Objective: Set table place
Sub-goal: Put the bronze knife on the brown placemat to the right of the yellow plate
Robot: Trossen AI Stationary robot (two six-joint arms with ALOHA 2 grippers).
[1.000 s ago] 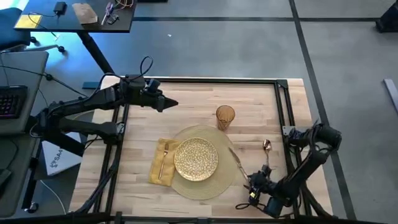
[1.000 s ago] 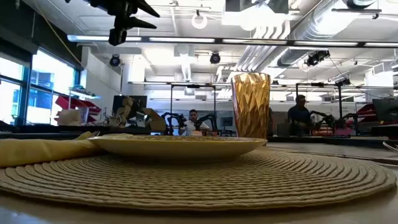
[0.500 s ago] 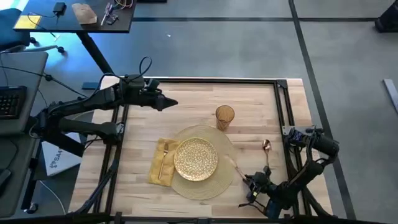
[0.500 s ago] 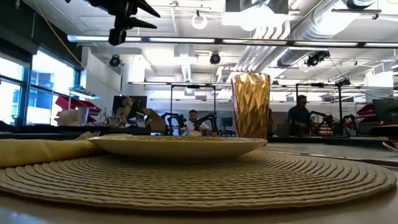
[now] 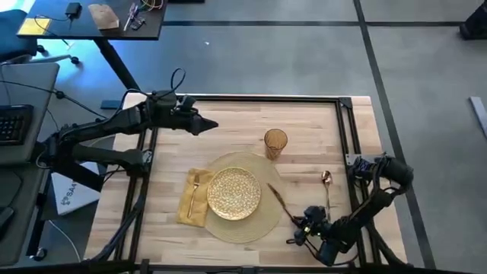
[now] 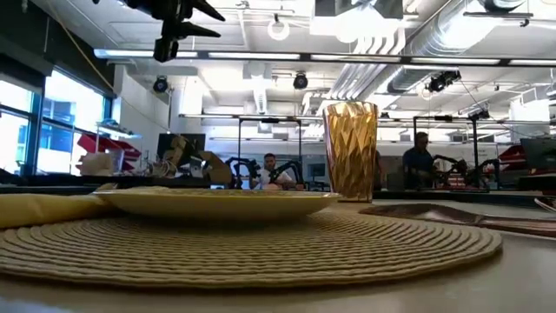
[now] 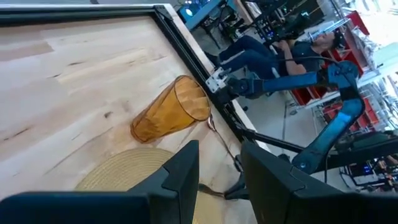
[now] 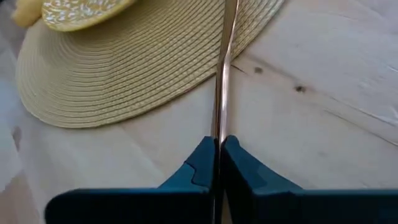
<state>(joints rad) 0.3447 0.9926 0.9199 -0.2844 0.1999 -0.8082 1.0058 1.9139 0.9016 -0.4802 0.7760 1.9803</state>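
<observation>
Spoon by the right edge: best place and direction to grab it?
Take the spoon by its thin handle, from straight above, fingers closing across the handle's width. It lies flat on the bare table, bowl toward the far side, so only a top-down pinch fits. The right claw is nearest but shut on the knife; the left claw hovers far off.

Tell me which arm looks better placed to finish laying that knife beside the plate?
The right. Its gripper is already shut on the knife, low at the placemat's edge near the plate. The left gripper hovers open far off, near the table's back corner.
</observation>
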